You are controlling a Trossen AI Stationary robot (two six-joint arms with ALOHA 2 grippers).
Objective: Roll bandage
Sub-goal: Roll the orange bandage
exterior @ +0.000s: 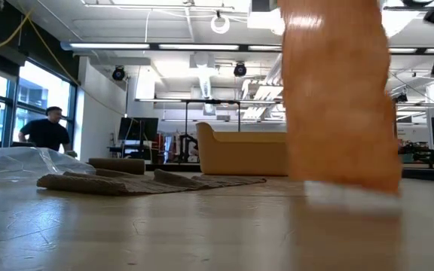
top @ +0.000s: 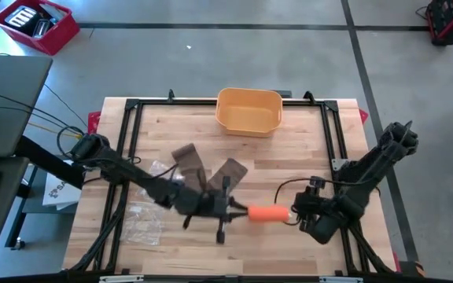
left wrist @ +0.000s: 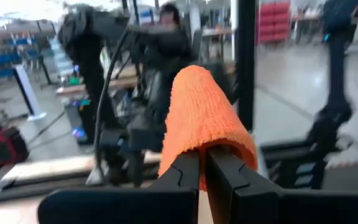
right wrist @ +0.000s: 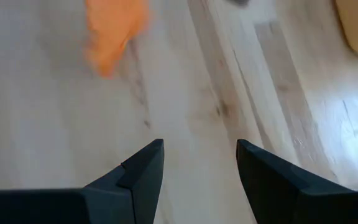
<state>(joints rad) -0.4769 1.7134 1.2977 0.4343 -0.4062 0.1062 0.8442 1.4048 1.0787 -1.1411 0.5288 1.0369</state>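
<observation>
L pincer (top: pixel 241 211) clamped on orange bandage (top: pixel 269 213); R pincer (top: pixel 299 214) open nr its other end

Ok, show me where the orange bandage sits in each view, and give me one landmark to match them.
High view: orange bandage lies low and right of centre, between the two hands.
Low view: it fills the right of centre, close up.
Left wrist view: centre, pinched in the shut left hand.
Right wrist view: top left, beyond the open right hand.
Shared landmark: the yellow tub, also in the low view.
</observation>
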